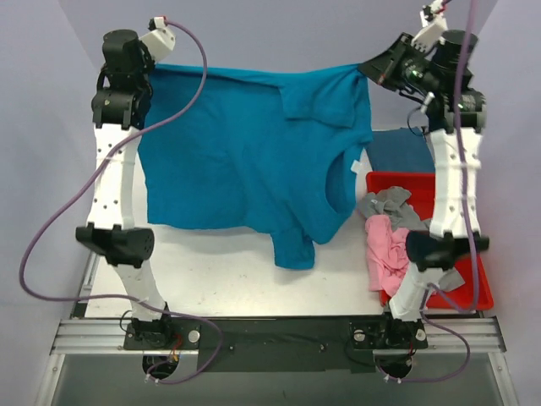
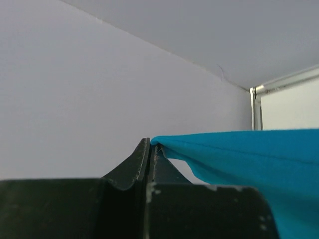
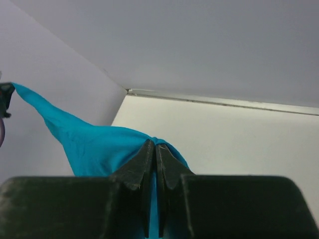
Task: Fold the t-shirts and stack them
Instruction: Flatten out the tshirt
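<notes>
Shirts counted: you are looking at four cloth items: one teal t-shirt (image 1: 245, 161), one grey t-shirt (image 1: 390, 205), one pink t-shirt (image 1: 385, 252) and one darker blue cloth (image 1: 399, 150) lying flat at 2 o'clock.
Grippers counted: two.
Left gripper (image 1: 152, 71): at 11 o'clock, it is clamping one top corner of the teal t-shirt, fingers pressed together.
Right gripper (image 1: 365, 69): at 1 o'clock, it is pinching the other top corner the same way.
Teal t-shirt: it is hanging stretched between both grippers, with a sleeve trailing toward 6 o'clock.
Tray: one red tray (image 1: 483, 292) at 4 o'clock is holding the grey and pink t-shirts.
Open room: a bare strip of table (image 1: 220, 283) is running along 6 to 7 o'clock.
Hidden: the spread shirt is covering the far table, and the right arm is crossing the tray. You cannot tell how many layers the darker blue cloth has.
</notes>
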Controlling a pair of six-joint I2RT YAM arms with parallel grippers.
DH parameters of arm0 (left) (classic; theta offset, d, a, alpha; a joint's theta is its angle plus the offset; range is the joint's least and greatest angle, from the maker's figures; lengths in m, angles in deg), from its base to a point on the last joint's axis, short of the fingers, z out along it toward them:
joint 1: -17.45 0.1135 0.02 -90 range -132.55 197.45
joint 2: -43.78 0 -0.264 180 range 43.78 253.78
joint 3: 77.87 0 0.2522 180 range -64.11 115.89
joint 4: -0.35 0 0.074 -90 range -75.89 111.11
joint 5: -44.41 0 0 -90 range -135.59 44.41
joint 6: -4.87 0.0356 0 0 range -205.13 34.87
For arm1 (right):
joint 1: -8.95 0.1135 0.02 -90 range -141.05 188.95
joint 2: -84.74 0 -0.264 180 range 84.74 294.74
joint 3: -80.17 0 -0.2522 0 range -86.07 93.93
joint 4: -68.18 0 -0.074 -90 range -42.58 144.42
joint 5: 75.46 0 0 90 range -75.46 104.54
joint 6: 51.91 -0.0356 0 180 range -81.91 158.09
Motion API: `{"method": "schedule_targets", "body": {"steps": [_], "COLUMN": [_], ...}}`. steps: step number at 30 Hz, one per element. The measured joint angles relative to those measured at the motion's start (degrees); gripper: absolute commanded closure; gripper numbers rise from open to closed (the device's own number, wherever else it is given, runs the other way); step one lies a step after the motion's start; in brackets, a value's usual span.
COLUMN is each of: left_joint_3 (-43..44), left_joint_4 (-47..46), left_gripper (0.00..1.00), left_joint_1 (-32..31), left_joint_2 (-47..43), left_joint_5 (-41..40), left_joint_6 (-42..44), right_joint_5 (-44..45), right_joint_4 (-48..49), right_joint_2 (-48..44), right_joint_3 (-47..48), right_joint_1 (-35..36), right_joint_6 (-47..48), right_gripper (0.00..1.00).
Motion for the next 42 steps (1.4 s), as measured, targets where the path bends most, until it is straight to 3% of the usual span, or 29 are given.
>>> {"method": "schedule_targets", "body": {"steps": [3, 7, 11, 17, 19, 25, 30, 36, 41, 42], "left_joint_3": [9.16, 12.70, 15.41, 14.36, 8.17, -23.12, -50.97, -76.89, -83.87, -84.35], "left_joint_4": [-2.75, -9.70, -15.52, -18.12, -16.65, -7.89, -1.36, 1.88, 1.09, 0.83], "left_gripper": [1.00, 1.00, 1.00, 1.00, 1.00, 1.00, 1.00, 1.00, 1.00, 1.00], "left_joint_1": [1.81, 1.86, 1.64, 3.06, 3.65, 4.37, 5.46, 6.64, 6.62, 6.62], "left_joint_2": [9.31, 15.96, 19.23, 17.49, 13.25, -5.53, -15.02, -15.82, -16.90, -17.42], "left_joint_5": [1.95, 4.37, 6.95, 10.34, 12.11, 17.57, 18.80, 17.55, 16.85, 16.74], "left_joint_6": [-0.28, 1.95, 5.53, 7.19, 7.04, 7.15, 8.76, 10.21, 10.19, 10.14], "right_joint_5": [-2.05, -1.18, 1.42, -0.79, -2.67, -3.80, -0.02, 4.17, 8.92, 9.79], "right_joint_4": [10.23, 20.90, 25.99, 28.83, 27.17, 14.38, 2.71, -2.62, -1.99, -1.84], "right_joint_2": [11.21, 22.95, 22.62, 13.49, 8.04, -9.42, -18.21, -14.71, -9.86, -9.25], "right_joint_3": [1.84, 6.29, 6.25, 2.89, -3.45, -31.30, -56.26, -76.02, -78.36, -78.14], "right_joint_1": [-1.44, -2.89, -5.11, -6.71, -6.86, -7.15, -1.60, 9.22, 11.04, 11.37], "right_joint_6": [-8.85, -18.49, -21.66, -21.29, -19.41, -6.82, 3.32, 5.77, 5.51, 5.44], "right_gripper": [1.00, 1.00, 1.00, 1.00, 1.00, 1.00, 1.00, 1.00, 1.00, 0.88]}}
